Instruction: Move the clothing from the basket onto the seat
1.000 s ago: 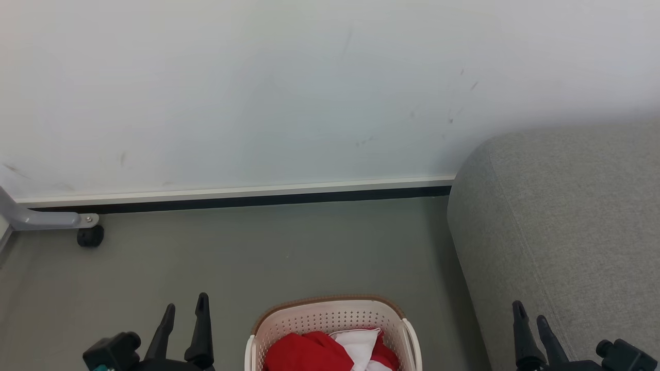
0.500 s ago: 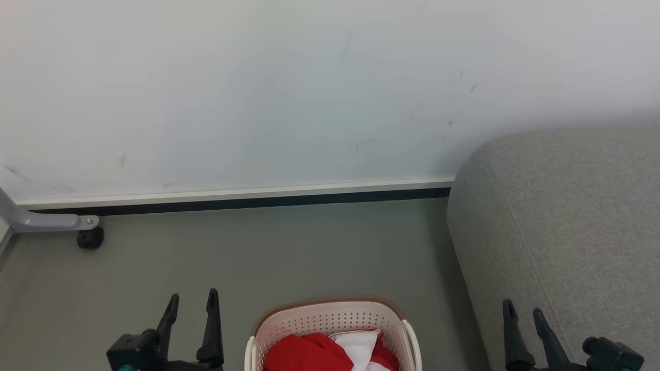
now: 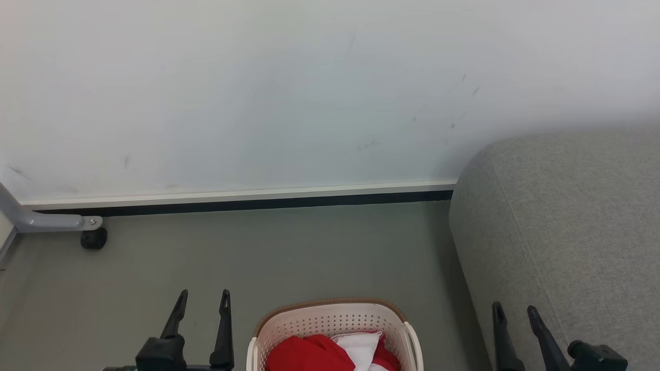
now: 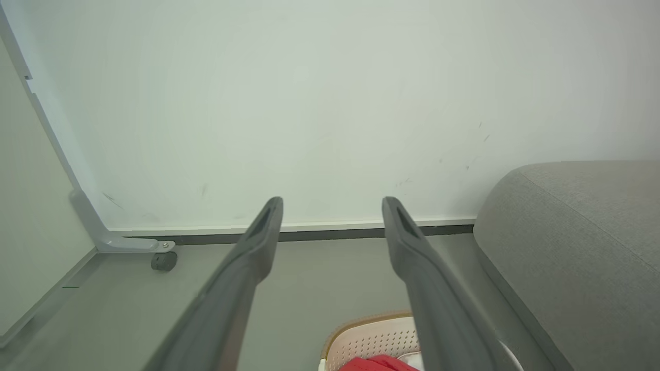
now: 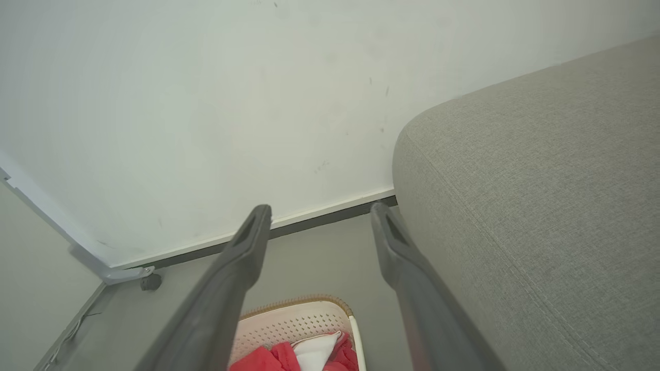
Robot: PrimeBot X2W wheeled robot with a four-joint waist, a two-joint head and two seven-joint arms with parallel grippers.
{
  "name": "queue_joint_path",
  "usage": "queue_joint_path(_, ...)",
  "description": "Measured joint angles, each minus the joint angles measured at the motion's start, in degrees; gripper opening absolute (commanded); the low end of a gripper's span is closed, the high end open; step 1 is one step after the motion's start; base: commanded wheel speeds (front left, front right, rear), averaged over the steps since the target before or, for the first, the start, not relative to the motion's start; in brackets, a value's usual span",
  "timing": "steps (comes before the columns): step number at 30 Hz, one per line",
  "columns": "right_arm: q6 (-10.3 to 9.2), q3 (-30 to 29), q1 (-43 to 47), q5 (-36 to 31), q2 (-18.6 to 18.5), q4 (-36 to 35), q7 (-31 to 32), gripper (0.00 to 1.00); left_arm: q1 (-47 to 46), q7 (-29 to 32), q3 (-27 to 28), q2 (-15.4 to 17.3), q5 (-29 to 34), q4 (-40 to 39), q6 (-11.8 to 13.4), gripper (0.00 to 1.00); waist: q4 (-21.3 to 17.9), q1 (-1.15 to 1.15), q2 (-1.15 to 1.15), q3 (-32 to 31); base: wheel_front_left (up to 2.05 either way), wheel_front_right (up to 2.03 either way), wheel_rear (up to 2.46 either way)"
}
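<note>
l gripper (image 3: 203,296): fingers apart, empty, just left of basket (image 3: 330,304). r gripper (image 3: 514,308): fingers apart, empty, at rounded edge of grey sofa seat (image 3: 567,226). red/white clothing (image 3: 314,355) bunched inside basket. basket stands on grey floor (image 3: 309,247), left of seat, w/ gap between. black caster (image 3: 94,238) near wall.

Bare floor (image 3: 309,247) lies open ahead of the left gripper (image 3: 204,294); the basket (image 3: 330,320) stands just right of it. The seat (image 3: 567,232) bulks beside the right gripper (image 3: 514,308); the wall (image 3: 258,103) blocks beyond.
</note>
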Motion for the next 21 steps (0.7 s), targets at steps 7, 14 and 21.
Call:
queue_joint_path(7, -0.34, 1.01, 0.92, -4.92, -0.37, -0.46, -1.25, 1.0, 0.77, -1.13, -0.51, 0.08, 4.35, 0.71, 0.83, 1.0, 0.3, 0.0, 0.0, -0.32, 0.0, 0.0, 0.0)
queue_joint_path(14, -0.85, 1.74, 1.18, -9.48, -0.78, -1.14, -2.55, 1.0, 1.19, -2.6, -0.63, 0.15, 8.21, 1.45, 1.86, 1.0, 0.52, 0.0, 0.0, -0.62, 0.0, 0.0, 0.0)
queue_joint_path(21, -1.09, 1.27, 1.62, -9.93, -0.79, -1.26, -2.56, 1.0, 1.2, -2.61, -0.43, 0.18, 9.06, 2.19, 1.86, 1.0, 0.6, 0.0, 0.0, -0.62, 0.0, 0.0, 0.0)
